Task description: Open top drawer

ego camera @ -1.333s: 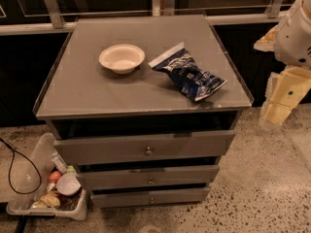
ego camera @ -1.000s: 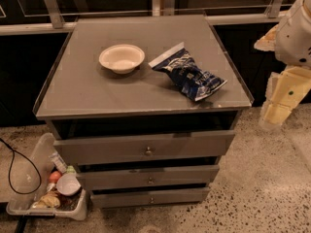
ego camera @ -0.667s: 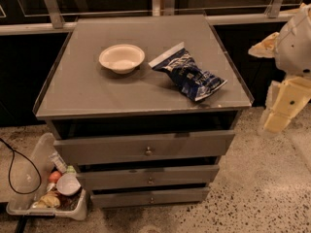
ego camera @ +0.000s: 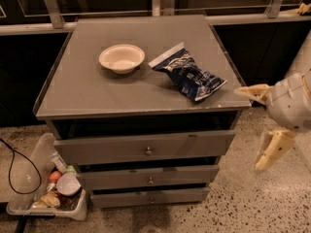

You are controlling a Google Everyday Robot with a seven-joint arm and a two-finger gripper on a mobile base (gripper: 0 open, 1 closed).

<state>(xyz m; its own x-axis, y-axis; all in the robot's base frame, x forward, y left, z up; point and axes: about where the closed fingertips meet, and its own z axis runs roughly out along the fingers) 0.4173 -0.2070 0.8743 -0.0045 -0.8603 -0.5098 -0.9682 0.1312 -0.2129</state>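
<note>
The top drawer (ego camera: 146,147) is the widest grey front, just under the cabinet top, with a small round metal knob (ego camera: 148,151) at its centre. A dark gap shows above the front; none of its interior is visible. My gripper (ego camera: 261,124) hangs off the cabinet's right side, higher than the top drawer and clear of it. It is open, one cream finger (ego camera: 252,91) near the top's right front corner and the other (ego camera: 271,152) lower down. It holds nothing.
A white bowl (ego camera: 121,58) and a blue chip bag (ego camera: 188,74) lie on the cabinet top (ego camera: 87,91). Two narrower drawers (ego camera: 149,177) sit below. A plastic bin of items (ego camera: 48,191) and a black cable (ego camera: 19,166) are on the floor at left.
My gripper has dropped to a little above the height of the cabinet top, staying at the right. The drawers, bowl and bag have not moved.
</note>
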